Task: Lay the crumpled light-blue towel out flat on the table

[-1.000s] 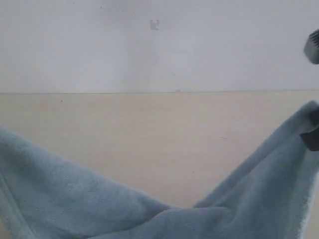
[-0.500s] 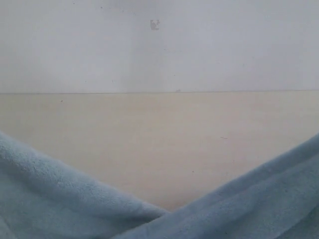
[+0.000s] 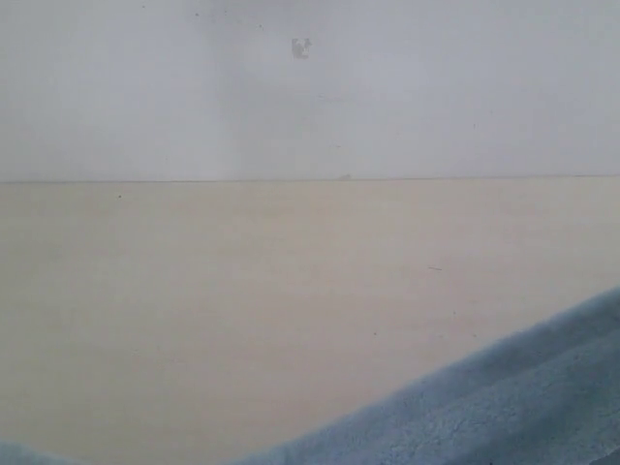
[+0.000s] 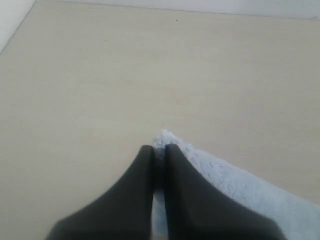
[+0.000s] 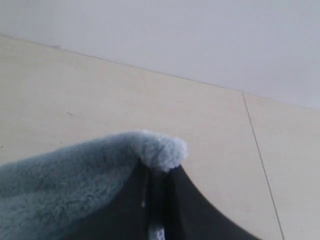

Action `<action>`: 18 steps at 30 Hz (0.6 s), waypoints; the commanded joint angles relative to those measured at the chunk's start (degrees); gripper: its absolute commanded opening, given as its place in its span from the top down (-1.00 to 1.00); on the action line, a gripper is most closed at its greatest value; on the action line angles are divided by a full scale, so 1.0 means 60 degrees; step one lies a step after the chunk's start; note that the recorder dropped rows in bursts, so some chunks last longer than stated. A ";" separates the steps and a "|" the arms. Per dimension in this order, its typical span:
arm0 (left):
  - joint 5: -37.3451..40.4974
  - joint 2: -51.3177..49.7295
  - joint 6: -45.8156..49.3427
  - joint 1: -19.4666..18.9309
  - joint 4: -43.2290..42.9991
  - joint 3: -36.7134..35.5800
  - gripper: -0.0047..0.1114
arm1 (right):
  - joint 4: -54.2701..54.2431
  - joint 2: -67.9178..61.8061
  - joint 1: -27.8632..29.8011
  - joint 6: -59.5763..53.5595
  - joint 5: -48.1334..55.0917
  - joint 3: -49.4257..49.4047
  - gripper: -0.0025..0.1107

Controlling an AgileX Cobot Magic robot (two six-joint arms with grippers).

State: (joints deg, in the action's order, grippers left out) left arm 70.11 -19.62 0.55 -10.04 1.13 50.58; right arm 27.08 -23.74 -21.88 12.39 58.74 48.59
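Observation:
The light-blue towel (image 3: 504, 407) shows in the exterior view only as a fluffy slope at the bottom right, plus a sliver at the bottom left corner, above the beige table (image 3: 291, 281). Neither gripper appears in that view. In the left wrist view my left gripper (image 4: 159, 149) is shut on a corner of the towel (image 4: 240, 185), which trails off to one side over the table (image 4: 125, 75). In the right wrist view my right gripper (image 5: 159, 172) is shut on another towel corner (image 5: 162, 150), with the cloth draping away over the table (image 5: 210, 125).
A white wall (image 3: 310, 87) rises behind the table's far edge. A thin seam (image 5: 260, 165) runs across the tabletop in the right wrist view. A strip of white (image 4: 12, 17) borders the table in the left wrist view.
The towel has dropped low in the exterior view: its two raised sides have sunk toward the bottom edge, the left side nearly gone. The right gripper has left that view.

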 commanded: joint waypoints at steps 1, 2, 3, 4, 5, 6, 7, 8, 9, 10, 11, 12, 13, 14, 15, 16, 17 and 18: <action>-0.0025 0.0321 -0.0092 0.0636 -0.1316 0.0072 0.85 | 0.0905 0.0579 0.0028 0.0382 0.0405 0.0022 0.96; -0.0025 0.0397 -0.0092 0.0767 -0.1506 0.0072 0.85 | 0.1052 0.0697 0.0028 0.0382 0.0562 0.0022 0.96; -0.0025 0.0471 -0.0160 0.0891 -0.1711 0.0072 0.85 | 0.1164 0.0792 0.0028 0.0382 0.0730 0.0022 0.96; -0.0025 0.0567 -0.0160 0.1047 -0.1908 0.0072 0.85 | 0.1267 0.0909 0.0028 0.0382 0.0876 0.0022 0.96; -0.0025 0.0663 -0.0160 0.1138 -0.1953 0.0072 0.85 | 0.1340 0.1022 0.0028 0.0382 0.0999 0.0022 0.96; -0.0025 0.0746 -0.0160 0.1219 -0.1953 0.0072 0.85 | 0.1376 0.1118 0.0028 0.0382 0.1089 0.0022 0.96; -0.0025 0.0864 -0.0177 0.1271 -0.1902 0.0072 0.85 | 0.1443 0.1233 0.0028 0.0382 0.1166 0.0022 0.96; -0.0025 0.0928 -0.0177 0.1271 -0.1836 0.0072 0.85 | 0.1493 0.1348 0.0028 0.0382 0.1204 0.0022 0.96; -0.0025 0.0977 -0.0177 0.1309 -0.1835 0.0072 0.85 | 0.1573 0.1460 0.0028 0.0382 0.1204 0.0022 0.96; -0.0025 0.1018 -0.0177 0.1312 -0.1731 0.0072 0.85 | 0.1640 0.1557 0.0028 0.0382 0.1204 0.0022 0.96; -0.0025 0.1029 -0.0177 0.1312 -0.1575 0.0090 0.85 | 0.1770 0.1681 0.0028 0.0382 0.1204 0.0022 0.96; -0.0025 0.1029 -0.0159 0.1312 -0.1429 0.0090 0.85 | 0.1786 0.1727 0.0028 0.0345 0.1250 0.0070 0.96; -0.0025 0.1029 -0.0159 0.1312 -0.1172 0.0127 0.85 | 0.1786 0.1748 0.0028 0.0117 0.1267 0.0247 0.96; -0.0025 0.1029 -0.0159 0.1312 -0.1027 0.0166 0.85 | 0.1786 0.1748 0.0028 0.0009 0.1292 0.0384 0.96; -0.0025 0.1029 -0.0092 0.1312 -0.0738 0.0310 0.85 | 0.1786 0.1748 0.0028 -0.0274 0.1311 0.0671 0.96; -0.0025 0.1029 -0.0035 0.1312 -0.0593 0.0435 0.85 | 0.1786 0.1748 0.0028 -0.0345 0.1311 0.0776 0.96; -0.0025 0.1008 -0.0020 0.1312 -0.0507 0.0692 0.85 | 0.1766 0.1748 0.0006 -0.0461 0.1425 0.0978 0.96; -0.0025 0.0955 -0.0020 0.1312 -0.0507 0.0815 0.85 | 0.1689 0.1718 0.0006 -0.0551 0.1514 0.1023 0.96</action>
State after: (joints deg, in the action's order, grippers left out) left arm 70.33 -13.69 0.00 -2.61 -2.65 53.48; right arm 36.46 -13.44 -21.88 10.79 66.99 53.23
